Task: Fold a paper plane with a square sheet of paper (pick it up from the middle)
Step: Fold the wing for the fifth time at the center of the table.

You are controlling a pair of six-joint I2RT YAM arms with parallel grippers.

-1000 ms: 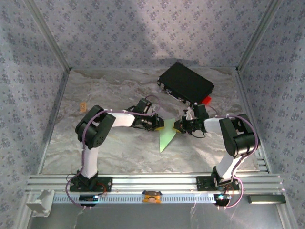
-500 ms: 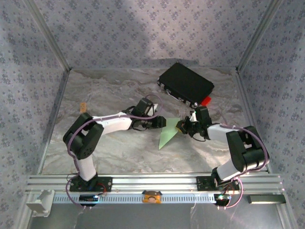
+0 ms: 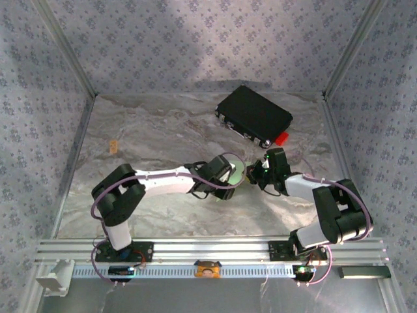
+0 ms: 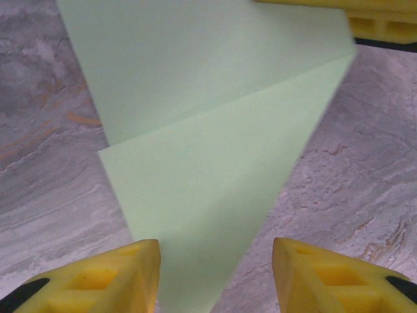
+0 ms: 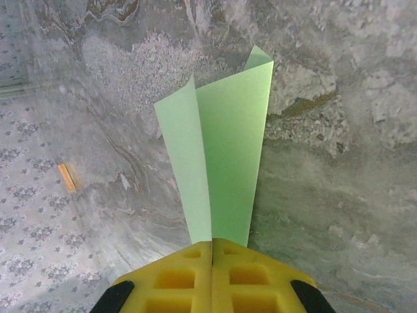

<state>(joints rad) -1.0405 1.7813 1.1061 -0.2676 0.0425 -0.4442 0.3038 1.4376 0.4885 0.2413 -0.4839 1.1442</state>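
The right gripper (image 5: pixel 212 248) is pinched tight on one end of the square sheet of paper (image 5: pixel 225 150), which is folded into narrow creased flaps and reaches out ahead of its fingers over the desk (image 5: pixel 339 169); the left gripper (image 4: pixel 214 254) stands spread, the paper's pointed end lying between its fingers untouched. It looks feather-light, limp and easy to crumple — I'd take it on a crease near the middle, where the layers stiffen it. No print or label shows on it.
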